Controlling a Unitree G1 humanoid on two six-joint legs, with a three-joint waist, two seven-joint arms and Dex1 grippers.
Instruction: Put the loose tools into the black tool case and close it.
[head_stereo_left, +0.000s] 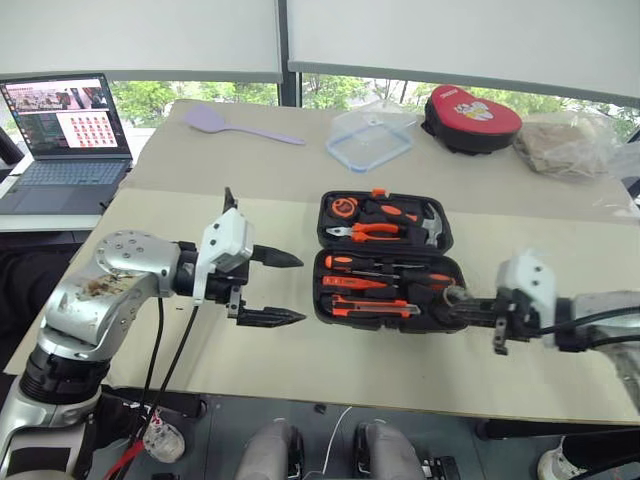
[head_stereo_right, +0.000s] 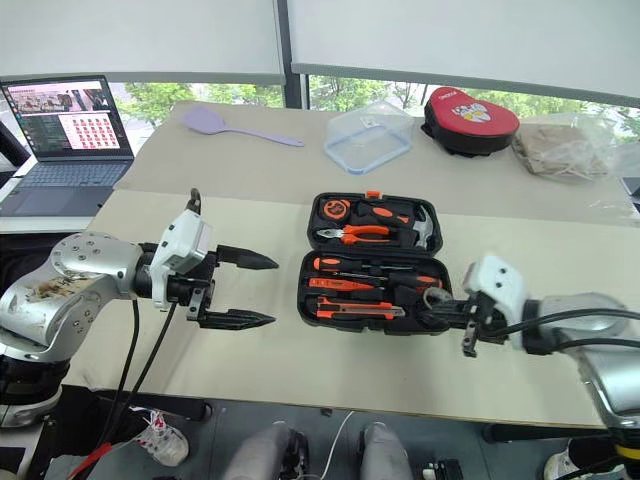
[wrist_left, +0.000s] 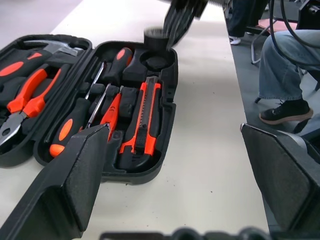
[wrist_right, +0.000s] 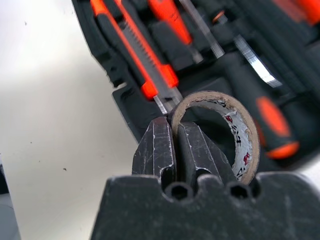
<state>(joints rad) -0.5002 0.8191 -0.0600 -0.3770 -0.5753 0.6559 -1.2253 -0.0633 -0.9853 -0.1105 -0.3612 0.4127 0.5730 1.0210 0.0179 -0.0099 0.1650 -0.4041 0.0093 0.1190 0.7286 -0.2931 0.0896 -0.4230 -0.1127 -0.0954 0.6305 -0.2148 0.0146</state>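
The black tool case (head_stereo_left: 319, 285) lies open on the table, its lid half on the far side. In its near half, screwdrivers (head_stereo_left: 368, 263) and the orange-and-black utility knife (head_stereo_left: 370, 306) rest in their recesses. My right gripper (head_stereo_left: 463, 303) hangs over the case's right end, shut on the wall of the small grey roll of tape (wrist_right: 241, 136). In the left wrist view the roll (wrist_left: 157, 36) hovers just above a round recess (wrist_left: 156, 61). My left gripper (head_stereo_left: 300, 289) stands open to the left of the case, pointing at it, with nothing between its fingers.
Pliers (head_stereo_left: 365, 231), a hammer (head_stereo_left: 432, 222) and a tape measure (head_stereo_left: 344, 208) fill the lid half. A laptop (head_stereo_left: 65, 130), purple spatula (head_stereo_left: 235, 125), clear container (head_stereo_left: 368, 137), red-and-black pouch (head_stereo_left: 470, 118) and plastic bag (head_stereo_left: 575, 145) lie further back. A seated person's legs (wrist_left: 280, 65) are beside the table.
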